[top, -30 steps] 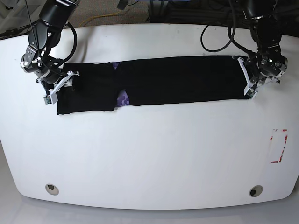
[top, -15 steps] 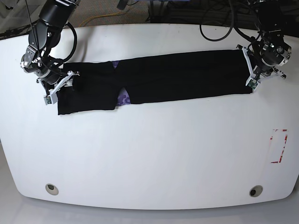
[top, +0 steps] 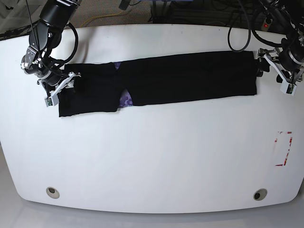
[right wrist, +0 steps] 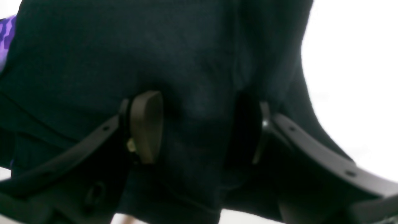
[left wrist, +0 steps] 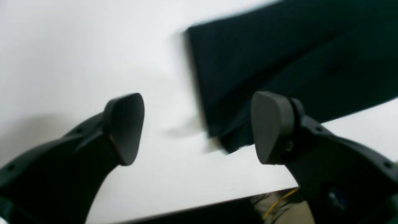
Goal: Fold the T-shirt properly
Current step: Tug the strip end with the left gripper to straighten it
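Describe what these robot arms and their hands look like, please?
Both arms are black and jointed, with black cables looping beside them. The left hand and right hand carry white frame pieces in the base view. Close up, each hand ends in two dark curved fingers with flat, rounded pads; one right hand pad looks brownish.

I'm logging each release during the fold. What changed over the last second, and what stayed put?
The left pincer opened, let go of the T-shirt end and drew back toward the table edge; in the left wrist view its jaws stand apart over the shirt's end and bare table. The shirt's released end now lies flat. The right pincer stayed at the other end, with fabric between its fingers, and the shirt kept its long folded band shape.
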Available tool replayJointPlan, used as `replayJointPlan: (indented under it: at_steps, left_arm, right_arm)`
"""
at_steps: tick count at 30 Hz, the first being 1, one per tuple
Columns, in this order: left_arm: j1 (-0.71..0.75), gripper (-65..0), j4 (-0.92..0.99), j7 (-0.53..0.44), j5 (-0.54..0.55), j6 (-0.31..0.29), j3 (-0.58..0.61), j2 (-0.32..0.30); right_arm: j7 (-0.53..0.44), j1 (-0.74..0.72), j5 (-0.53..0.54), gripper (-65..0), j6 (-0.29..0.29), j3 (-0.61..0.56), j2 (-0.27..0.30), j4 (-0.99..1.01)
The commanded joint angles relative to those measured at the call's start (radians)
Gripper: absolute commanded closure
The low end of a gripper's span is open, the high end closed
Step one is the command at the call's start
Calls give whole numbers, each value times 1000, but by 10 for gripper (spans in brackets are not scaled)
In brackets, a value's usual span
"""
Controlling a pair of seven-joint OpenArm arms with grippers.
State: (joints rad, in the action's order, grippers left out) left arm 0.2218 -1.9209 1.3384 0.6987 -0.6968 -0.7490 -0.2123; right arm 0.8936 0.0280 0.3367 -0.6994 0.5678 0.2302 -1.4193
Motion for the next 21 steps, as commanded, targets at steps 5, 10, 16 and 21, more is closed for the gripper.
replayJointPlan:
  at_steps: [5, 10, 16, 21]
  left_arm:
    - [-35, -504, 200, -12, 183, -1, -8, -17]
    - [-49, -504, 332, -58, 181, -1, -13, -17]
    - [-49, -504, 392, -101, 143, -1, -8, -20]
    - [-54, -504, 447, -101, 100, -1, -7, -26]
  right_arm:
    - [5, -7, -6, -357, 1, 1, 15, -13]
    - [5, -6, -6, -357, 1, 1, 15, -13]
    - [5, 14, -6, -357, 1, 1, 16, -15]
    - [5, 14, -4, -357, 1, 1, 16, -15]
